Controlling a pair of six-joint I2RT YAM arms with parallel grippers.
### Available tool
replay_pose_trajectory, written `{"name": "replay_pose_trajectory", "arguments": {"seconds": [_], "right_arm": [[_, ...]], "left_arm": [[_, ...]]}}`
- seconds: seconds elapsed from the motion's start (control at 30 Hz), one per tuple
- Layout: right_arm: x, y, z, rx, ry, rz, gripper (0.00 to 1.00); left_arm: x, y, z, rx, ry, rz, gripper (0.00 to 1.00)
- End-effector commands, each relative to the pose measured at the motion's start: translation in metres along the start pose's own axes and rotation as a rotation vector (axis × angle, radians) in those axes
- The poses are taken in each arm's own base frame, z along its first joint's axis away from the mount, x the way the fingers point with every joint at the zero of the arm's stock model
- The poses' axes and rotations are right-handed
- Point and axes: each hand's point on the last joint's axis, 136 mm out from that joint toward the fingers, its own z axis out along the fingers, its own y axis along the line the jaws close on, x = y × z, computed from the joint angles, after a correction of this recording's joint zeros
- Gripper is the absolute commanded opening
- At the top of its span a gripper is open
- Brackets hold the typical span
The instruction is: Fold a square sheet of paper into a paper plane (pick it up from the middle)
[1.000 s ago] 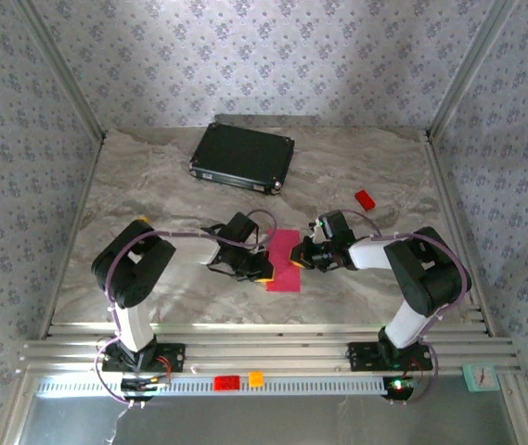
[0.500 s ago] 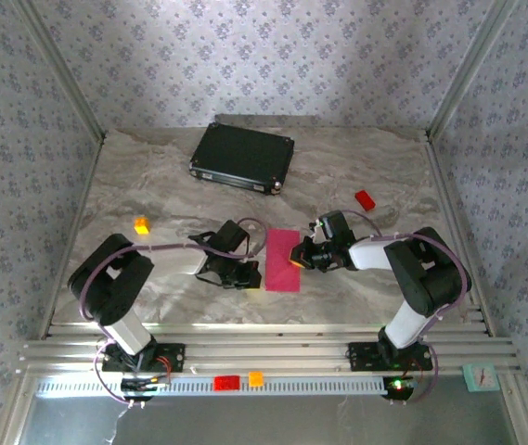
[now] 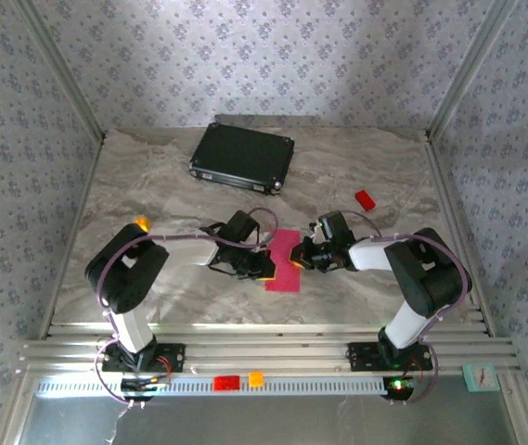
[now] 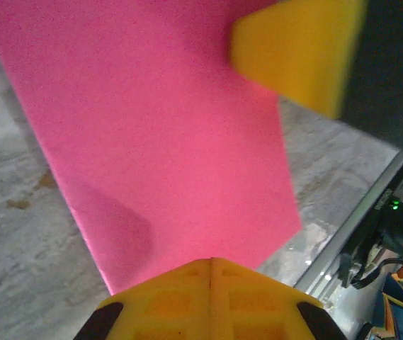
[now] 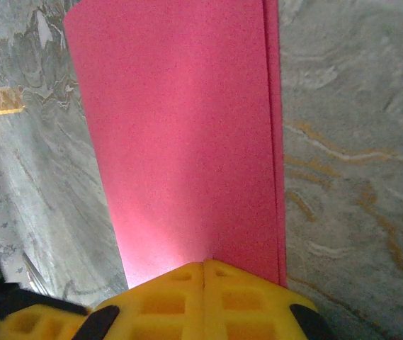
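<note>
The square sheet of paper (image 3: 283, 262) lies on the marble table, folded in half into a magenta-pink rectangle. In the right wrist view the paper (image 5: 180, 134) shows a doubled edge along its right side. My left gripper (image 3: 262, 267) is shut, its yellow tip down on the paper's left edge. In the left wrist view this tip (image 4: 212, 262) sits over the paper (image 4: 151, 142) near its edge. My right gripper (image 3: 300, 261) is shut too, its tip (image 5: 203, 264) resting on the paper's right edge. Its yellow finger (image 4: 297, 49) shows across the sheet.
A black case (image 3: 243, 156) lies at the back of the table. A small red block (image 3: 365, 198) sits at the right, a tiny orange cube (image 3: 140, 222) at the left behind my left arm. Red (image 3: 226, 381) and orange (image 3: 256, 378) pieces rest on the front rail.
My left gripper drew away left off the paper half a second ago and has come back onto its left edge. The right gripper has stayed on the right edge.
</note>
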Motion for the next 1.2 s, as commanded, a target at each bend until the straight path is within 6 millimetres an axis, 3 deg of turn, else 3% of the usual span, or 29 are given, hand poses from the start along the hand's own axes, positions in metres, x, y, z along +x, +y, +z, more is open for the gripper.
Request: {"name": "replay_pose_trajectory", "arguments": {"seconds": [0.0,0.2,0.37,0.53,0.67,0.87,0.97,1.17], "right_arm": [[0.048,-0.095,-0.003,0.345,0.091,0.163,0.00],[0.047,-0.096,-0.004,0.355,0.094,0.154,0.00],[0.048,-0.098,-0.004,0.356,0.091,0.154,0.00],[0.048,-0.097,-0.003,0.355,0.092,0.150,0.00],[0.047,-0.096,-0.003,0.354,0.091,0.150,0.00],[0.049,-0.098,-0.003,0.356,0.098,0.151,0.00],[0.049,-0.099,-0.002,0.356,0.097,0.153,0.00],[0.050,-0.100,-0.001,0.353,0.098,0.157,0.00]], "left_arm": [[0.019,0.014,0.010,-0.018,0.064,-0.007,0.06],[0.054,0.054,0.005,-0.140,0.105,-0.005,0.05],[0.072,0.059,-0.003,-0.196,0.102,0.066,0.05],[0.053,0.035,-0.017,-0.182,0.010,0.120,0.05],[0.027,-0.001,-0.025,-0.068,-0.067,0.137,0.04],[0.001,-0.027,-0.016,0.024,-0.065,0.141,0.05],[-0.002,-0.025,-0.005,0.033,-0.036,0.127,0.05],[0.014,0.004,0.014,-0.014,0.042,0.087,0.06]]}}
